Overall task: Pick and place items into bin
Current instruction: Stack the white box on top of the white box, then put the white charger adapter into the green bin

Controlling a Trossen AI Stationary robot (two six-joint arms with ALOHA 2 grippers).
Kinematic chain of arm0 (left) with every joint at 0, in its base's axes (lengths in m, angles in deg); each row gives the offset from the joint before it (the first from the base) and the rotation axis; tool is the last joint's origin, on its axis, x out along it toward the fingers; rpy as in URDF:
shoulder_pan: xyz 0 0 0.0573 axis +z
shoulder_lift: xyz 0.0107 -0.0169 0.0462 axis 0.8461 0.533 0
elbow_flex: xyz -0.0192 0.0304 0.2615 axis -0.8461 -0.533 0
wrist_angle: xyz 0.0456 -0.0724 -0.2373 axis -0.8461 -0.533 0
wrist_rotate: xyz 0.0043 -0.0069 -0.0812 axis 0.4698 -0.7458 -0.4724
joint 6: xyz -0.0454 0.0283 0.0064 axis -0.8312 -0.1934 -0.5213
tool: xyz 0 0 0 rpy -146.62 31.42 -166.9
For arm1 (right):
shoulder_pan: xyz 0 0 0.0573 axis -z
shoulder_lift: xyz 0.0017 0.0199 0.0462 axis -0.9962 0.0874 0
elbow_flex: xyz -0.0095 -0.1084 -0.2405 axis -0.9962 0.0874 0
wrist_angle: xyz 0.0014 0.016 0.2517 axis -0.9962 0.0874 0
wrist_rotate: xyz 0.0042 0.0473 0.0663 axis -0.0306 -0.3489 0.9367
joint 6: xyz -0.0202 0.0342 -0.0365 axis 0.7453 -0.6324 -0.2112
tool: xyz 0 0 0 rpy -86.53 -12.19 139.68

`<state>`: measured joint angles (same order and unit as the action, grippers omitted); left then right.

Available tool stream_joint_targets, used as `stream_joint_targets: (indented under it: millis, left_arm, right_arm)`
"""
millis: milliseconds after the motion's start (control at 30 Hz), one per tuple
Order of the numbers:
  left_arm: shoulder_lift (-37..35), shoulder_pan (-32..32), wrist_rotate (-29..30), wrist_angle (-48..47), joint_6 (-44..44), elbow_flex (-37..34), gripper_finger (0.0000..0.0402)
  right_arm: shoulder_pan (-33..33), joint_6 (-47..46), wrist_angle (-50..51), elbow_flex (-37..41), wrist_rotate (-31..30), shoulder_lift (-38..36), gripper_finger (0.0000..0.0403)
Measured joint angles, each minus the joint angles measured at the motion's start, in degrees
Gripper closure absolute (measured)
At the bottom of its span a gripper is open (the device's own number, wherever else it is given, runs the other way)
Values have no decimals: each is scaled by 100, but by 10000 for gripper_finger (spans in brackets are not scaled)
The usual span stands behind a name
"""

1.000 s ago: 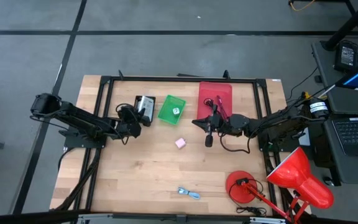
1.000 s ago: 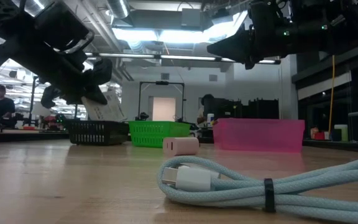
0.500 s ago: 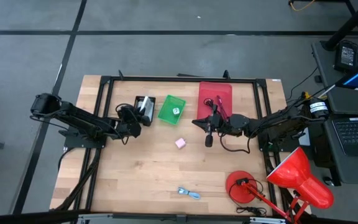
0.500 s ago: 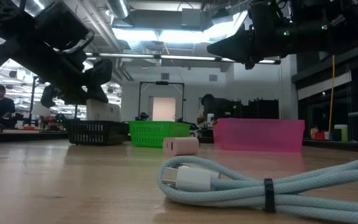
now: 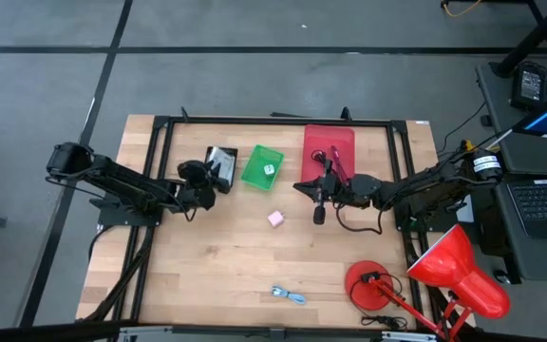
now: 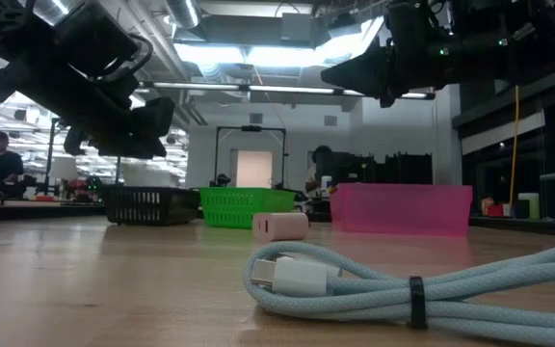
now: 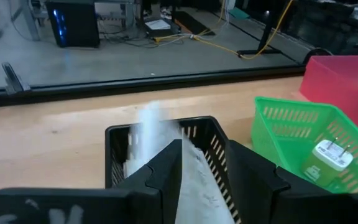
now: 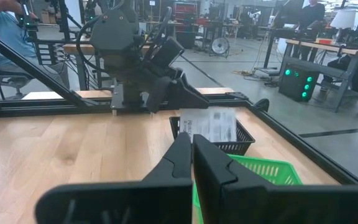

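Note:
My left gripper (image 5: 205, 175) stands open at the near left side of a black mesh basket (image 5: 222, 152). A white printed packet (image 7: 197, 183) lies in that basket and shows between my fingers in the left wrist view. A green basket (image 5: 254, 177) beside it holds a pale small block (image 5: 268, 170). The red bin (image 5: 329, 141) holds red and black cords (image 5: 335, 161). A pink cube (image 5: 275, 218) lies mid-table. A coiled blue-white cable (image 5: 288, 295) lies near the front edge. My right gripper (image 5: 299, 186) hovers shut, level, right of the green basket.
A red desk lamp (image 5: 444, 275) stands at the front right corner, its round base (image 5: 368, 283) on the wood. A black metal frame (image 5: 254, 121) runs around the table top. Bare wood lies between the cube and the cable.
My left gripper has rolled at the wrist and let go of the white packet. The packet hung tilted below its fingers, then stood in the black basket, and has now dropped down into it. My right arm has kept still.

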<state>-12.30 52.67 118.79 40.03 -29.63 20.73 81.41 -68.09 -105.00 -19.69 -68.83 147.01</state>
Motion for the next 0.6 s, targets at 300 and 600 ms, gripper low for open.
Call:
stream_joint_targets:
  millis: [300, 600]
  left_arm:
    - [0, 0, -13, 0, 138, 0, 283]
    - [-2, -3, -530, 42, 1009, 223, 283]
  right_arm:
    - [0, 0, 1, 0, 1, 0, 402]
    - [0, 0, 7, 0, 1, 0, 402]
